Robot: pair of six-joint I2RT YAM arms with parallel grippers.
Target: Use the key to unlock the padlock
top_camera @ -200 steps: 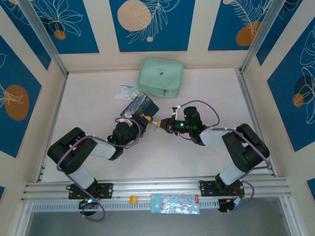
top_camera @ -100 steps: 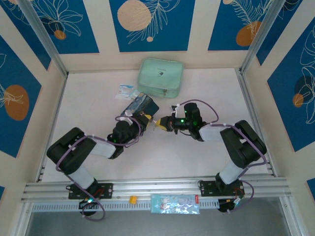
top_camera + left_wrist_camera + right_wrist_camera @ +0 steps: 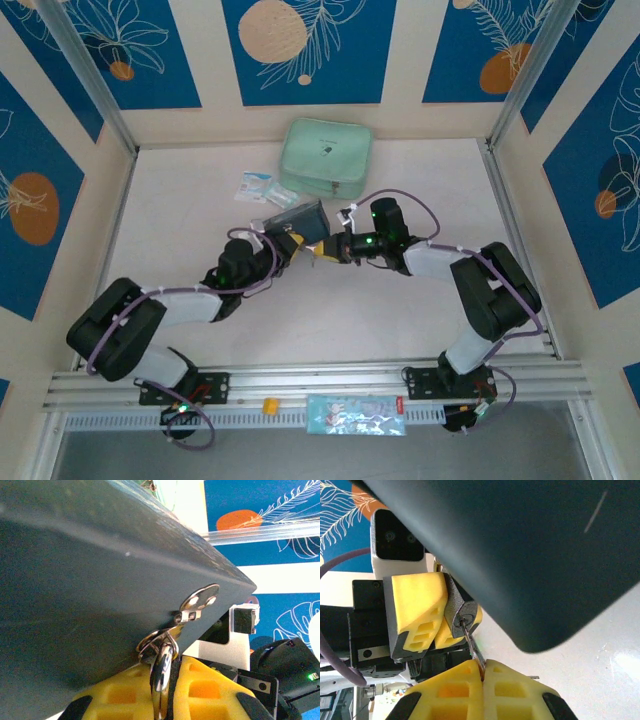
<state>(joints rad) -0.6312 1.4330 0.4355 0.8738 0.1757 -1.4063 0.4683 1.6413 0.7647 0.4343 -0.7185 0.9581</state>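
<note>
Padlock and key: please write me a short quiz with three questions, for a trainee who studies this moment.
1. True or false: the tip of the key is in the keyhole of the padlock.
2. Fill in: the left gripper is shut on the ___.
3. What pinches the key? A) left gripper B) right gripper C) nothing, it lies on the table

Key: 1 true; 2 padlock; 3 B.
</note>
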